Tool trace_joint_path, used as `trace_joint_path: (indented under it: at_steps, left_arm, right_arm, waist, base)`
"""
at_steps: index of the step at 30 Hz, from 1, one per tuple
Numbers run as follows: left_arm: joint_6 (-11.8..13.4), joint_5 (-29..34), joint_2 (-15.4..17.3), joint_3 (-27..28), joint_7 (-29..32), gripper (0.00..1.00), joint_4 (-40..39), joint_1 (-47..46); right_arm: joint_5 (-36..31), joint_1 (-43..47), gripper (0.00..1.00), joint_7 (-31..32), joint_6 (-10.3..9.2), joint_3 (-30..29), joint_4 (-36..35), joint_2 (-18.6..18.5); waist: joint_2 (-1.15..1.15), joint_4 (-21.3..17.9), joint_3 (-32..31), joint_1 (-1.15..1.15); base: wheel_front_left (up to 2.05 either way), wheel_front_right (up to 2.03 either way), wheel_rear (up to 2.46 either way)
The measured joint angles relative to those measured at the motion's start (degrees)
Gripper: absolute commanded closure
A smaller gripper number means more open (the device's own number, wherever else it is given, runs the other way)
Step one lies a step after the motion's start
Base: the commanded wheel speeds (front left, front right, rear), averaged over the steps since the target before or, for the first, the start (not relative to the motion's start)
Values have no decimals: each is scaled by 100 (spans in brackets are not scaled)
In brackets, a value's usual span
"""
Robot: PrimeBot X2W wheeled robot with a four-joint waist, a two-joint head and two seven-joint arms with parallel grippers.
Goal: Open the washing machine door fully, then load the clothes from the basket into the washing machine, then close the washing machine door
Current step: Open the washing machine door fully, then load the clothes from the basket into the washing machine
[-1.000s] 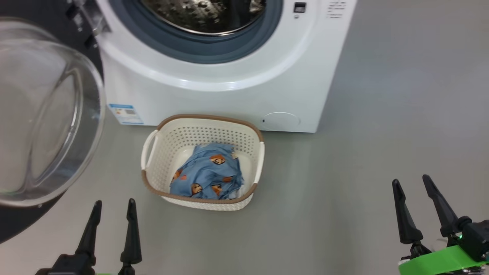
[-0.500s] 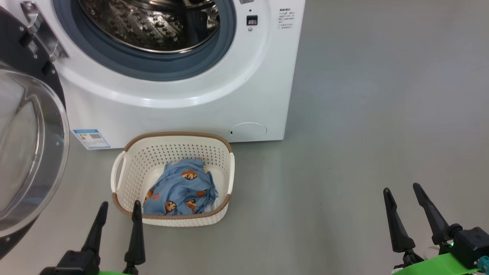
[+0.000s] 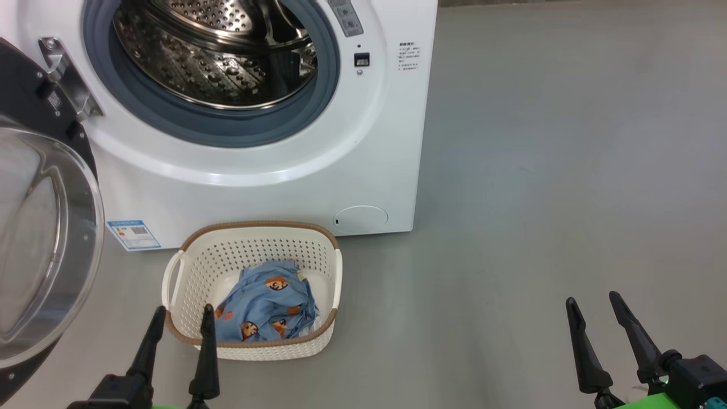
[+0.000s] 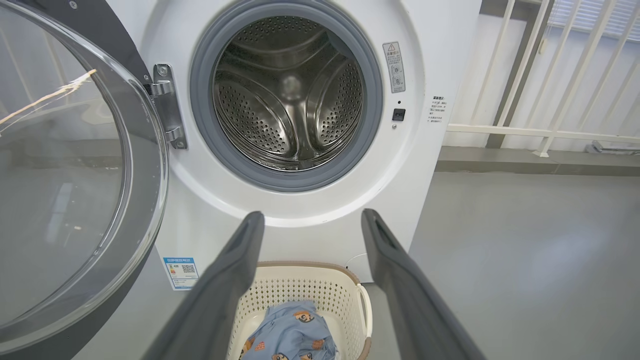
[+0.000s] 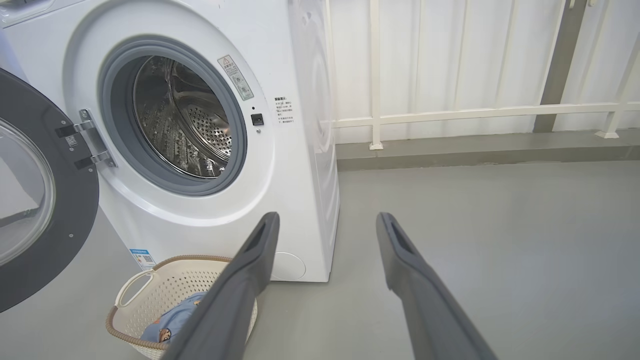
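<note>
We're looking at the washing machine point(image 3: 267, 182), and its mouth is wide open. The washing machine door point(image 3: 34, 250) hangs out to the left of the machine's opening in the head view. It sits on the metal hinge point(image 3: 68, 85), with its clear glass bowl bulging inside the black rim. Inside the machine's front, the grey gasket point(image 3: 227, 129) rings the perforated steel drum point(image 3: 216, 68).

Down at the foot of the machine sits the basket point(image 3: 253, 227), on the floor point(image 3: 539, 170) just in front of the lower panel. It lies between the machine's blue energy sticker point(image 3: 133, 234) and its round service flap point(image 3: 360, 218). We cannot tell whether it touches the panel. The clothes point(image 3: 267, 304) are crumpled in the basket's bottom, bunched toward the side away from the machine.

Now the left gripper point(image 3: 184, 308): its fingers are spread apart with nothing between them. It hovers on the basket's far side from the machine, pointing at the machine's front. One fingertip overlaps the basket's near rim in the head view, though we cannot say if they touch.

The right gripper point(image 3: 591, 297) is also spread wide and empty. It is well off to the right of the machine, above bare floor. Its wrist view takes in the machine's front and side panel, with a white railing point(image 5: 450, 112) beyond the machine.
</note>
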Motion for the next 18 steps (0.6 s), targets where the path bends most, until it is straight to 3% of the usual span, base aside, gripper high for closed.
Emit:
trace_joint_path:
  at_steps: [18]
  left_arm:
    - [9,-98,89,-79,62,0,35,112]
  right_arm:
    - [-15,67,0,0,0,-2,10,85]
  waist:
    - [0,-35,-162,0]
  base:
    - [0,0,0]
